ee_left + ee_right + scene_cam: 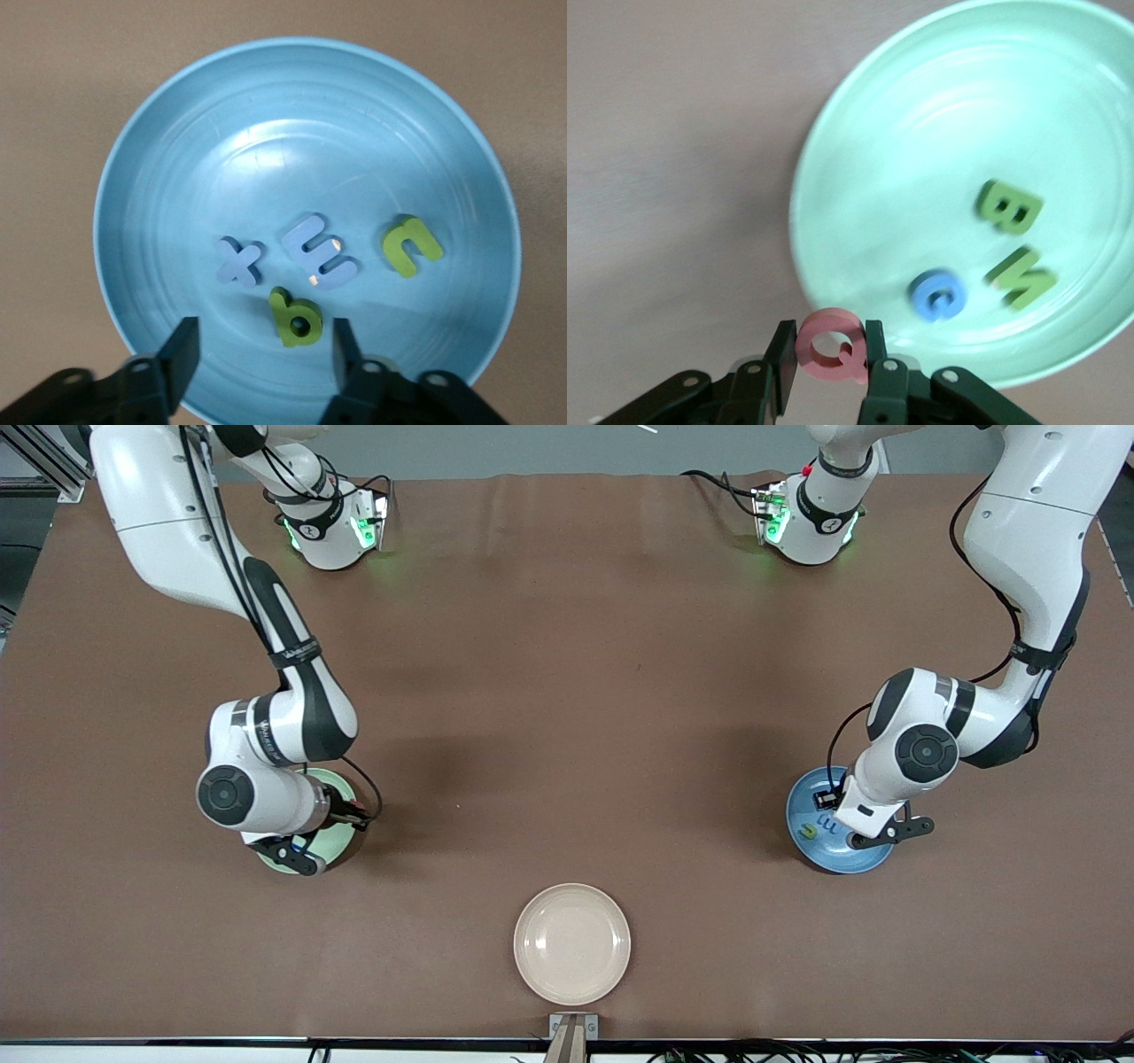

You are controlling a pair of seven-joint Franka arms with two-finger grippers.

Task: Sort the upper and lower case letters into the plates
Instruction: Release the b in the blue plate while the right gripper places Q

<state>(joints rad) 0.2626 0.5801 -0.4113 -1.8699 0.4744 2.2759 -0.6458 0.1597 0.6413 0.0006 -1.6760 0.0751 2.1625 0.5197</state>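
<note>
Front view: mint green plate [341,849] mostly hidden under right arm's wrist, only a rim crescent showing; blue plate [837,855] partly covered by left arm's wrist. Letters barely readable there.

Right gripper [829,359] over the table just off the mint green plate's [833,177] rim, clamped on a pink Q [830,345], upright between the fingers. In the plate, ahead of the claw: blue G [939,294] closest, green N [1022,278] beside it, green B [1007,206] farther in. All blurred; G's opening direction unclear. N's long axis tilted diagonally; B tilted likewise.

Left gripper [261,350] over the blue plate's [142,159] rim, fingers spread wide, nothing between them. Green b [295,318] lying just ahead of the fingertips, stem pointing away from the claw, slightly tilted. Farther in: blue x [238,261], pale blue m [320,252] lying diagonal, green n [410,245] off to one side. All flat, none touching.

Cream plate [572,943] near the front edge, between both claws, well apart from each.
</note>
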